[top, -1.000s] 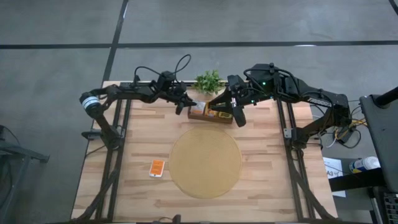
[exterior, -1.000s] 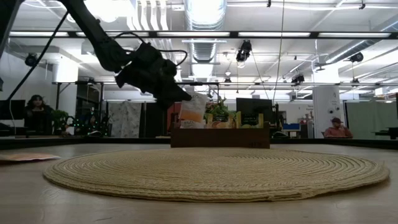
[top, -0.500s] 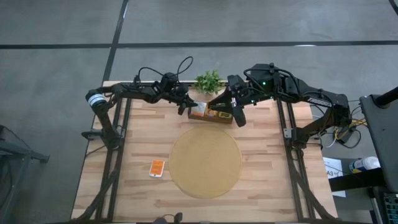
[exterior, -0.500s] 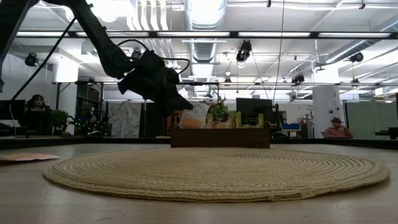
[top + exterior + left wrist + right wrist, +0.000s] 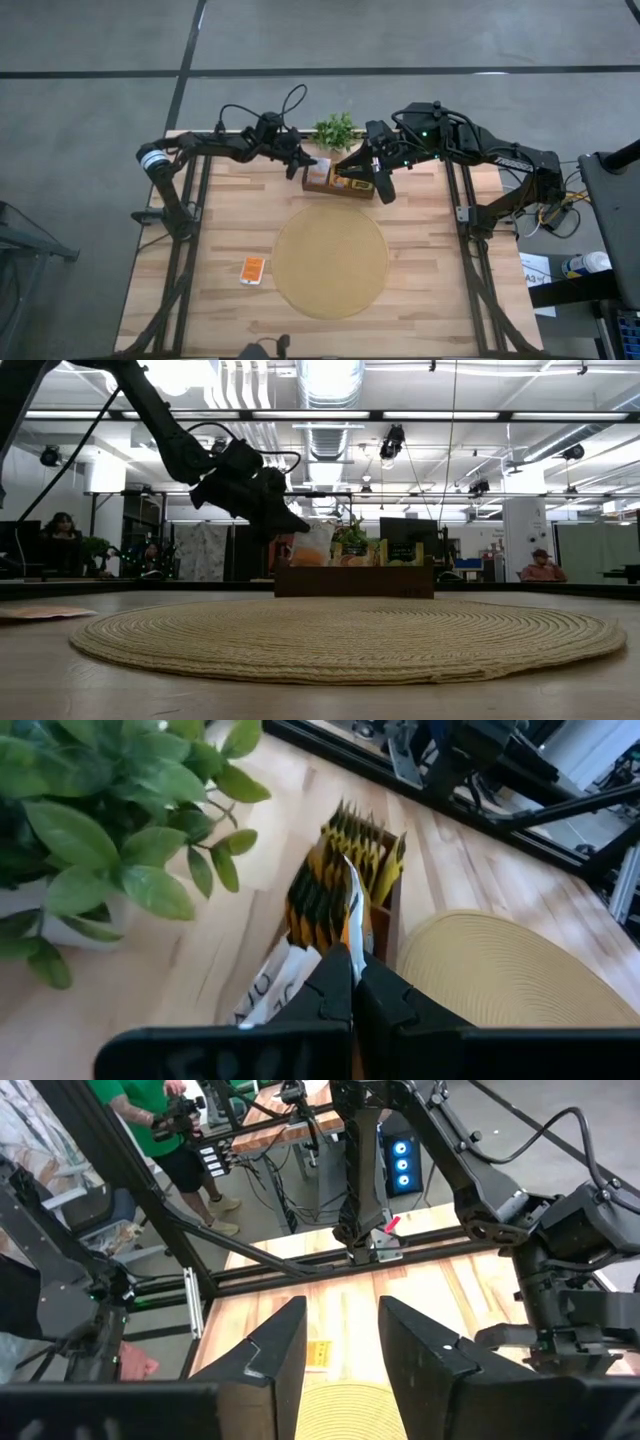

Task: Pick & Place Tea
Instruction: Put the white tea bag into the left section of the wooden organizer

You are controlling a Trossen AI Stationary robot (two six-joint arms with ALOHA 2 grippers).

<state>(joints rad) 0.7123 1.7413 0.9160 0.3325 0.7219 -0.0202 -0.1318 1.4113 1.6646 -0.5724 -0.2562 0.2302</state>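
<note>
A wooden box (image 5: 342,184) near the table's far edge holds a row of yellow tea packets (image 5: 345,850). My left gripper (image 5: 350,960) is at the box's left end, shut on an orange-red, white-edged tea packet (image 5: 312,545). My right gripper (image 5: 340,1308) hangs open high over the box's right end (image 5: 382,188), with nothing between its fingers. One more orange tea packet (image 5: 253,269) lies flat on the table, left of the round tan mat (image 5: 331,262). My left gripper pinches the tea packet's near edge (image 5: 349,935) between its two fingertips, and the packet shows edge-on ahead of them. The fingers slant down from the table's left side. The packet stands upright over the box's left end; whether its lower edge rests inside, I cannot tell.
A small green plant (image 5: 335,130) stands just behind the box, close to my left gripper. The mat fills the table's middle. Metal frame rails (image 5: 195,200) run along both sides of the table. People show in the room beyond.
My left gripper has eased a little down and toward the box with the tea packet, which stays upright and now stands slightly lower at the box's left end.
</note>
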